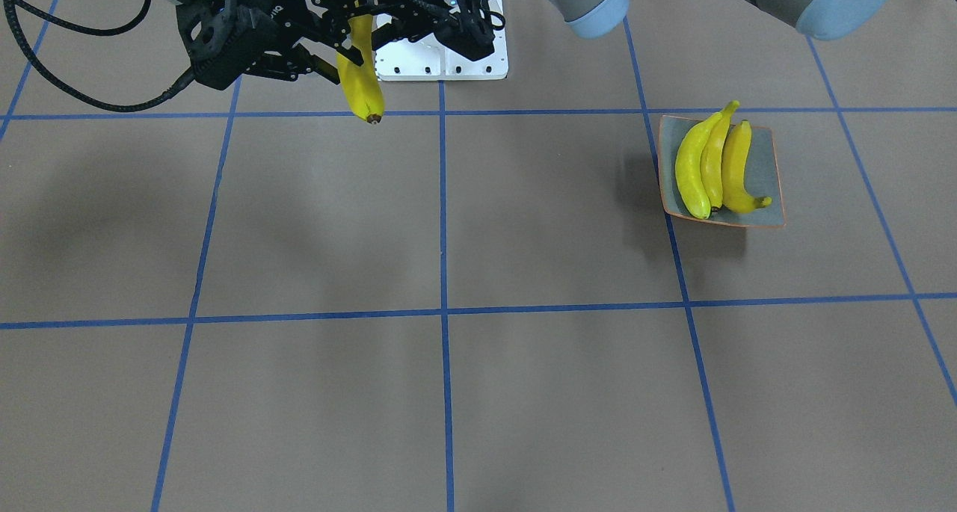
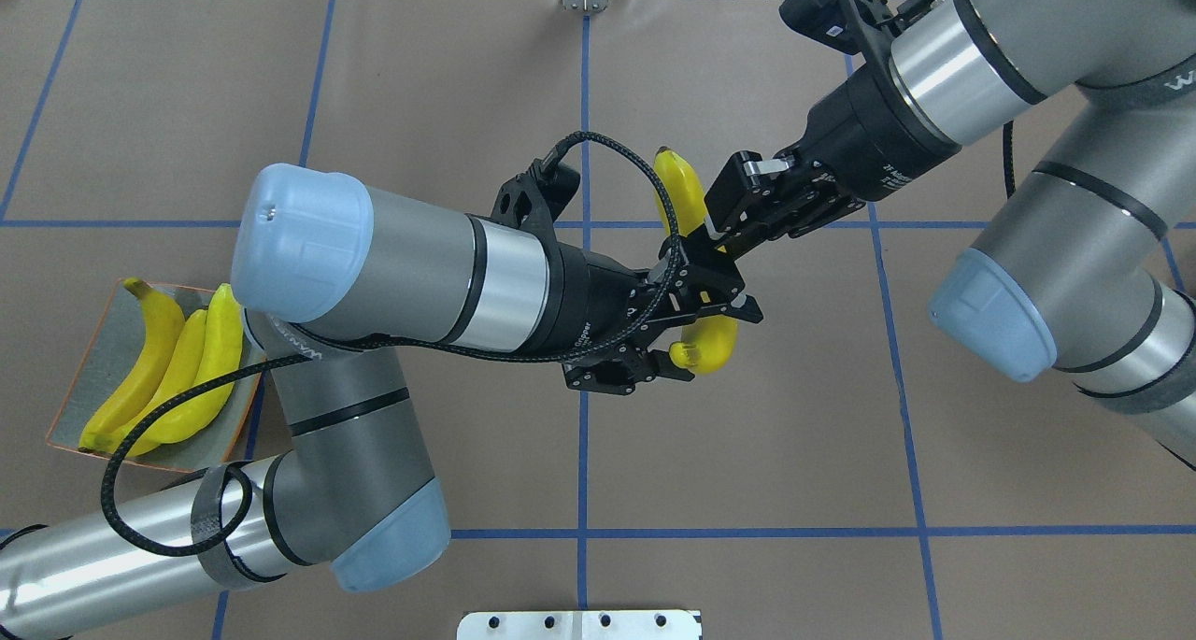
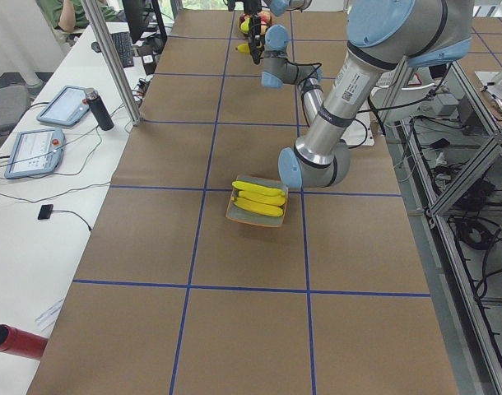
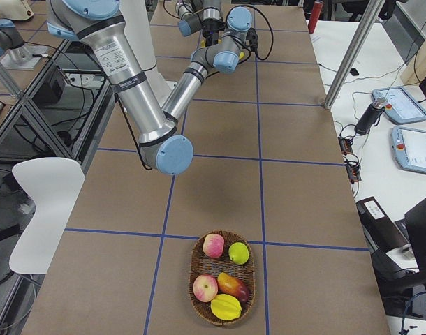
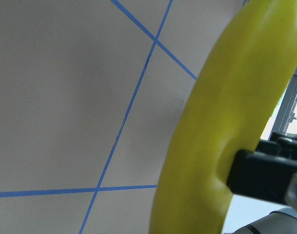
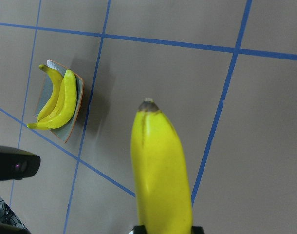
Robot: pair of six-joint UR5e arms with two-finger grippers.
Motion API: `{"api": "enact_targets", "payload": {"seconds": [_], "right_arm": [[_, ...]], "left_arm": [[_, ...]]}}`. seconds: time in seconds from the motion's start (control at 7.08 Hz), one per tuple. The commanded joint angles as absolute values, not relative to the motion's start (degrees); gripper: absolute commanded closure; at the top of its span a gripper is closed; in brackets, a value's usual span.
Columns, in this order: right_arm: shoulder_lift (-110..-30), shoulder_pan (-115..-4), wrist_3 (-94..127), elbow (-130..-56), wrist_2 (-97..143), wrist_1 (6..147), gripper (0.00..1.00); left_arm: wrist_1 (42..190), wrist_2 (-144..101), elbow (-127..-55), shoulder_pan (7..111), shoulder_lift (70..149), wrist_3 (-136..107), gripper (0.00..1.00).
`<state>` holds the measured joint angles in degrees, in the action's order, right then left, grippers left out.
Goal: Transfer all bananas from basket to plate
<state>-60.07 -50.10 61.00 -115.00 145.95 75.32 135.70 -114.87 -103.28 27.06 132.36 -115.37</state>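
Closest in, both my grippers meet on one bright yellow curved banana, held in the air over the brown paper-covered table with its blue tape grid. My right gripper is clamped round the banana's middle. My left gripper brackets the stem end at 6 o'clock, and the dark tip points to 12. I read this as a hand-over from right to left. My left wrist view shows what the overhead cannot: one black finger pad lying flat against the peel. The opposite pad is hidden, so I judge the left gripper still closing on the banana rather than see it outright. At 8 o'clock from the held fruit sits the square grey-blue plate with a thin orange rim, with three more yellow bananas lying side by side in it. Three of four look delivered, and this one has yet to cross over and be set down. Farthest off, at the table's end on my right, only the right side view catches the oval woven wicker basket. It holds reddish apples and other mixed fruit but no banana that I can make out, so I judge nothing is left to fetch.
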Motion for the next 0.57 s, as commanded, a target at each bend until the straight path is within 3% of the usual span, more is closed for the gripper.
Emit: {"api": "enact_targets", "payload": {"seconds": [0.0,0.28,0.42], "right_arm": [[-60.1,-49.9,61.0,-114.7,145.9,75.2,1.00],[-60.3,-49.8,61.0,-114.5,146.0,75.2,1.00],[-60.3,-49.7,61.7,-114.4,145.9,75.2,0.24]], "left_arm": [[135.7,-114.9,-103.4,26.9,132.3,-115.7,0.97],[135.7,-115.0,-103.4,27.0,132.2,-115.8,1.00],[135.7,-115.0,-103.4,27.0,132.3,-115.9,1.00]]}}
